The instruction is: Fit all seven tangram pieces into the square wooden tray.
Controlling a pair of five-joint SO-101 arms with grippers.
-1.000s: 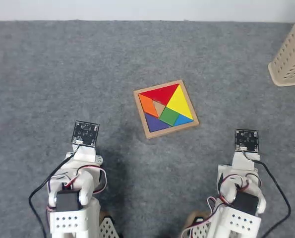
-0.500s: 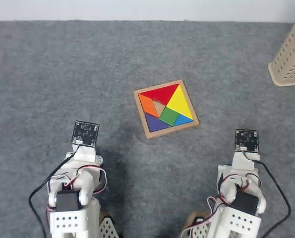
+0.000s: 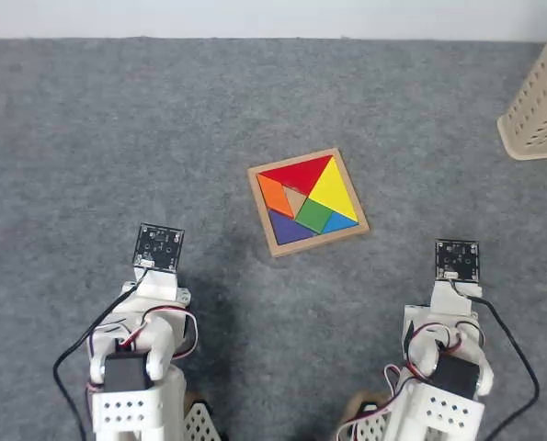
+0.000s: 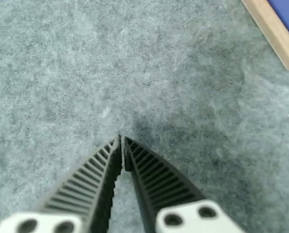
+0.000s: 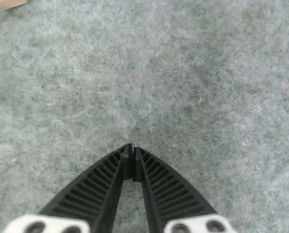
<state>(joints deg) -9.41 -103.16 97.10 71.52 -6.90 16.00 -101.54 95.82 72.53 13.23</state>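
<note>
Pointing down at the grey felt worktop (image 3: 89, 129), the left claw (image 4: 121, 141) is clenched on nothing. Ahead of it, toward the right claw's side, lies the square wooden tray (image 3: 321, 242), with tangram pieces (image 3: 333, 191) packed inside around a tan centre triangle (image 3: 295, 200), piece or bare wood unclear. The right claw (image 5: 132, 148), clenched and empty too, sits well back from the tray. A beige slotted basket (image 3: 540, 101) stands far ahead of it.

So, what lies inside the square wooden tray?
Red, yellow, orange, green, blue and purple pieces fill the tray; the central tan triangle may be piece or bare floor. Other floor is hidden.
</note>
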